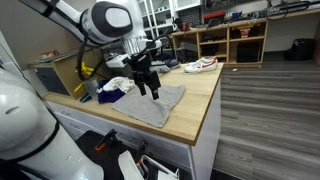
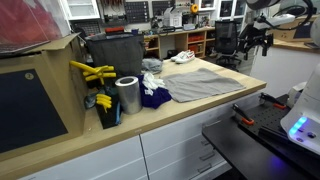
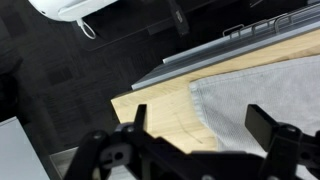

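One grey cloth [image 1: 160,105] flat on table [image 1: 203,100]; one claw [image 1: 150,92] hangs above it, released, empty. Two white shoes [image 1: 200,66], one blue rag [image 2: 153,97] near.

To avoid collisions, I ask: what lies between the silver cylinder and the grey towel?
A dark blue cloth lies between the silver cylinder and the grey towel, seen in an exterior view.
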`<move>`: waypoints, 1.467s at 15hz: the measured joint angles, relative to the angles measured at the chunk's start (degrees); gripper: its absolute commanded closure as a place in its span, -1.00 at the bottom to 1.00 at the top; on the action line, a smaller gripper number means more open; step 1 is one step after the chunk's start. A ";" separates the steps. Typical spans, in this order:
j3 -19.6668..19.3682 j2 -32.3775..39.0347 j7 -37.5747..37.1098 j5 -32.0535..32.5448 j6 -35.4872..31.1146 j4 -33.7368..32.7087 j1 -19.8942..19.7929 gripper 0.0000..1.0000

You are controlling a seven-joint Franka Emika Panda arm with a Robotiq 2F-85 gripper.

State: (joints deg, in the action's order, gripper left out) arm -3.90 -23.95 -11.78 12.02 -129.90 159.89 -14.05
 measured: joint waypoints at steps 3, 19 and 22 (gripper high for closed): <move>-0.18 6.01 -1.82 2.84 -4.42 0.00 -1.61 -1.00; -3.72 30.58 -16.67 13.48 -17.21 -3.22 2.10 -1.00; -4.12 31.92 -16.67 11.65 -18.47 -4.34 4.48 -1.00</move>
State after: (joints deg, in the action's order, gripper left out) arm -8.02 7.97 -28.45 23.66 -148.36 155.55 -9.57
